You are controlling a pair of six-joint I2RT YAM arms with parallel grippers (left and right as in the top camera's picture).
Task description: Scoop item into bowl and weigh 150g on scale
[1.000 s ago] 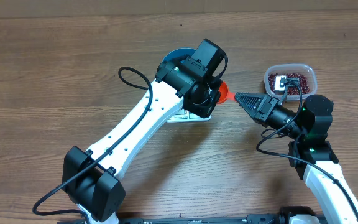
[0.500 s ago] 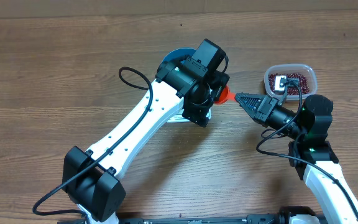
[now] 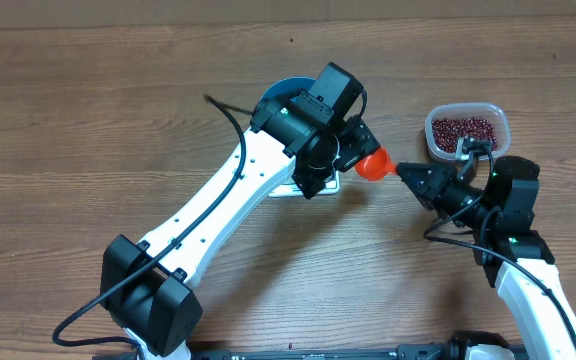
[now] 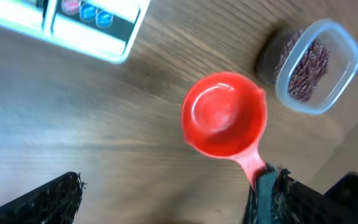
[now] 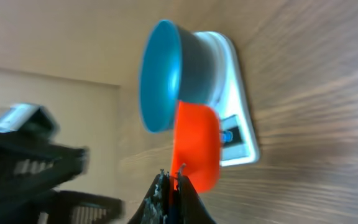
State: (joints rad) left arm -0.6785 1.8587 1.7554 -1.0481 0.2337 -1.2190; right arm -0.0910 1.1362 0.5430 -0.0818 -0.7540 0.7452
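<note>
Clear plastic container (image 3: 467, 131) sits just past the right claw (image 3: 405, 172), on its far side. It holds a heap of small dark red-brown beans (image 3: 465, 128) that covers its bottom; they look loose and grainy in the left wrist view.

Right claw is clenched on the thin handle of the red scoop (image 3: 372, 164). The scoop's cup sticks out ahead of the fingertips, toward the left claw (image 3: 341, 158). From the left wrist the cup shows a bare, shiny red inside.

Left claw is released, jaws spread wide and gripping nothing. It sits right next to the scoop cup; can't tell if they touch.

Blue bowl (image 5: 163, 74) stands on the white scale (image 5: 238, 124), ahead of the right claw and beyond the scoop. It's round and deep. Only its side and rim show, so contents can't be told. In the overhead view the bowl is mostly hidden under the left arm, behind the left claw. One scale corner pokes out just beside that claw.
</note>
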